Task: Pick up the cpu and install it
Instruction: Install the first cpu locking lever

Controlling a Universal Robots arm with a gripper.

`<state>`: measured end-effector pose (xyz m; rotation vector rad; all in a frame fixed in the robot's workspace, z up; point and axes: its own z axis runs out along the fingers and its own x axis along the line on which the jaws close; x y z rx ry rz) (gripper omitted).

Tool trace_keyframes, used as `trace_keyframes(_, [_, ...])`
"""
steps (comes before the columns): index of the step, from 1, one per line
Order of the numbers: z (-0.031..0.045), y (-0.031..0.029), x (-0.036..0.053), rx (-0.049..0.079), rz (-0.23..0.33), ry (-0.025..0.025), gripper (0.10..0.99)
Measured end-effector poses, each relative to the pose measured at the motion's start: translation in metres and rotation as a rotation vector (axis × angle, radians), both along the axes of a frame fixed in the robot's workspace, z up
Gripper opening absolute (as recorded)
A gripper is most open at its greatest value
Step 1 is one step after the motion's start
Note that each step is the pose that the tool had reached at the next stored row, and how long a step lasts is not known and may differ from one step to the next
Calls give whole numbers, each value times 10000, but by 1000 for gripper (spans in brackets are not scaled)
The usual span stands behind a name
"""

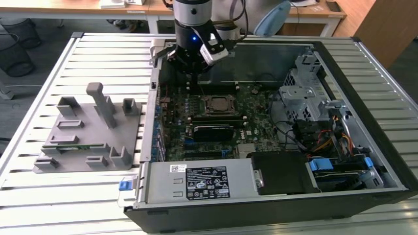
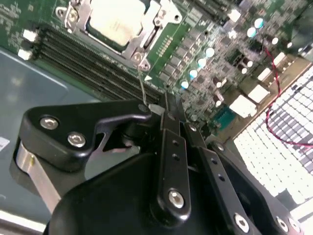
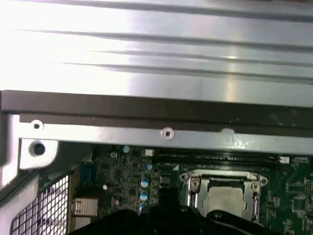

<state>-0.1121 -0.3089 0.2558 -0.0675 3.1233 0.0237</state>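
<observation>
On the exterior view's left, a grey holder block with upright posts rests on the slatted counter, and a long narrow green memory stick lies in one of its slots. Just beside it to the right stands the open computer case, lying on its side with the green motherboard exposed. Near the case's front edge sits the silver power supply box with a label on top, and a blue clip juts out at its left corner. The arm comes down from the far side over the far part of the motherboard, and its pincer hangs just beyond the socket; the black fingers are pressed together, and nothing is seen between them. The cpu lies in the socket near the middle of the board, its pale metal top framed by the silver retention bracket in both wrist views, apart from the pincer. Rows of black memory slots run beside the socket. Further to the exterior view's right are the silver drive cage, a tangle of coloured cables and blue drive latches.
</observation>
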Motion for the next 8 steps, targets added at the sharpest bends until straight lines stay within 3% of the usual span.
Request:
trace_keyframes(3, [-3, 11, 61, 2, -2, 0, 106])
trace_keyframes(8, [-7, 39, 272, 1, -1, 24, 106])
